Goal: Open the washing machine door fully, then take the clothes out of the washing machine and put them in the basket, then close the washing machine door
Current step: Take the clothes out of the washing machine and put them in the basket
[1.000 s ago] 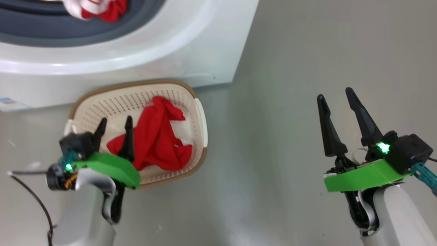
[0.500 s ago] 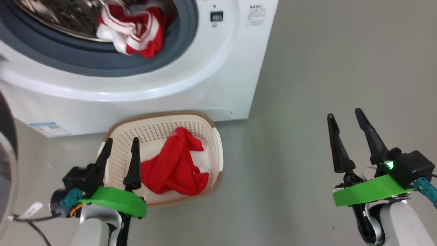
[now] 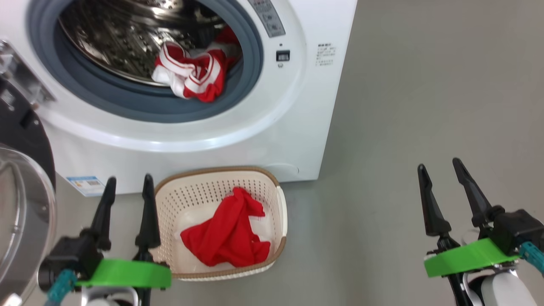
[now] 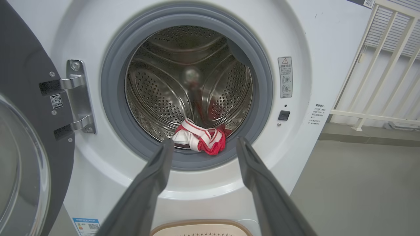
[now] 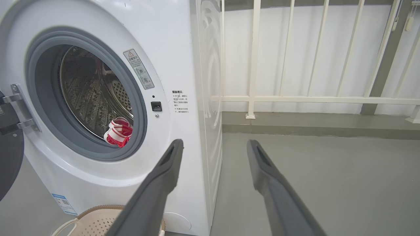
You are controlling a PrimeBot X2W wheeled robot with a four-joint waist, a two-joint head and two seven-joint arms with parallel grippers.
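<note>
The white washing machine stands with its black door swung open to the left. A red garment with white stripes lies at the drum's front lip, also seen from the left wrist and the right wrist. A plain red garment lies in the cream basket on the floor below the opening. My left gripper is open and empty just left of the basket. My right gripper is open and empty over bare floor to the right.
The open door's glass bowl bulges at the left. A white railing runs along the wall behind and right of the machine. Grey floor stretches to the right.
The head camera has tilted up, bringing the drum and door into view. The left gripper has drawn back off the basket to its left side. The right gripper has risen a little.
</note>
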